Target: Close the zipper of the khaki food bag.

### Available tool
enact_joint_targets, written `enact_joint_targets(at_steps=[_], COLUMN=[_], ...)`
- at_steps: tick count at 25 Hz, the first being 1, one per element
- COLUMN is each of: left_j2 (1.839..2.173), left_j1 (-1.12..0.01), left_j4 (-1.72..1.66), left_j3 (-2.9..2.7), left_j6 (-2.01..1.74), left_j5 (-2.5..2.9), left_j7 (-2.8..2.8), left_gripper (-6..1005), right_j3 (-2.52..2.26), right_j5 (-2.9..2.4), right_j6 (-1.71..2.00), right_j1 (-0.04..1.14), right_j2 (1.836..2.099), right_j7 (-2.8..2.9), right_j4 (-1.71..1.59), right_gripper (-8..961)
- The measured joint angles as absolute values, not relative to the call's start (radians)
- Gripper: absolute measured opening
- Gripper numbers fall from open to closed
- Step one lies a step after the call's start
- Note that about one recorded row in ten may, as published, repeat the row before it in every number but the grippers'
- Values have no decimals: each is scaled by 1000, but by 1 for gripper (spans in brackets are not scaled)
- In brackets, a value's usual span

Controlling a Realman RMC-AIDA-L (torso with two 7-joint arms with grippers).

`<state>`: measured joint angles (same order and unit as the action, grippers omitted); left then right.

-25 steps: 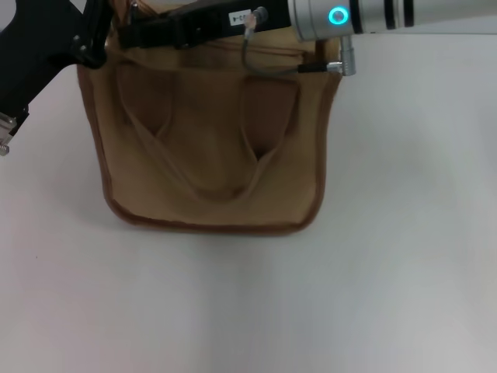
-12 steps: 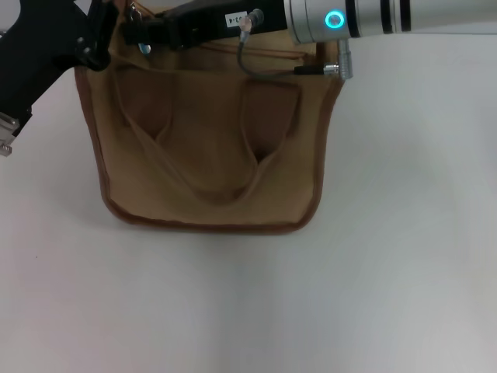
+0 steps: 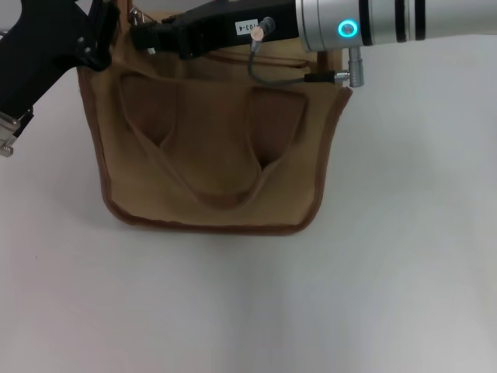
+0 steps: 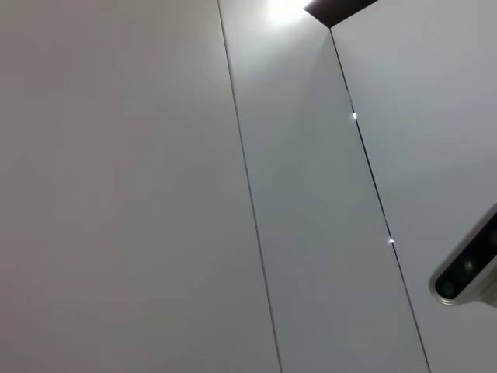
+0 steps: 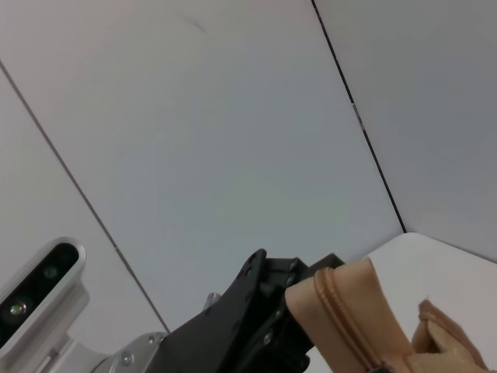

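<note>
The khaki food bag lies on the white table with one looped handle flat on the near side. My left gripper is shut on the bag's top left corner; the right wrist view shows it clamped on the bag's end. My right gripper reaches across the bag's top to its left end, close to the left gripper. The zipper shows as a tan line in the right wrist view; in the head view the right arm hides most of it. The small silver pull tab shows at the bag's top left end.
The white table spreads in front of and right of the bag. The right arm's silver forearm lies over the bag's top right corner. The left wrist view shows grey wall panels and the right arm's wrist camera.
The right arm has drawn back a little to the right along the bag's top, and the bag's top right corner has shifted right with it. The left gripper has kept its hold.
</note>
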<state>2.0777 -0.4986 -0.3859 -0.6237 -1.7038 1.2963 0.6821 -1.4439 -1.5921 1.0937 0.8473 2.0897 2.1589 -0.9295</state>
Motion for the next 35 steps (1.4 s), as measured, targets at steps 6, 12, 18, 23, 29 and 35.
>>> enact_joint_targets(at_steps=[6, 12, 18, 23, 29, 35], left_j2=[2077, 2076, 2075, 2076, 2077, 2077], left_j1=[-498, -489, -481, -478, -477, -477], left_j4=[-379, -377, -377, -377, -376, -375], left_j3=[-618, -614, -614, -613, -614, -614], left_j6=[-1707, -1694, -1663, -1637, -1622, -1603], left_j5=[1296, 1288, 1272, 1263, 1254, 1247], left_j7=[685, 695, 696, 694, 694, 695], left_gripper=[87, 89, 91, 93, 95, 97], right_j3=[-1446, -1440, -1437, -1423, -1415, -1389], right_j5=[-1592, -1592, -1594, -1601, -1601, -1607], right_j6=[1094, 1101, 1120, 1140, 1153, 1166], right_j1=[833, 804, 757, 728, 715, 693], right_j2=[2088, 2085, 2084, 2083, 2082, 2081], right_j7=[2163, 2168, 2163, 2162, 2161, 2158], right_j4=[-938, -947, -992, -1026, -1030, -1034], right_gripper=[13, 5, 4, 5, 5, 4])
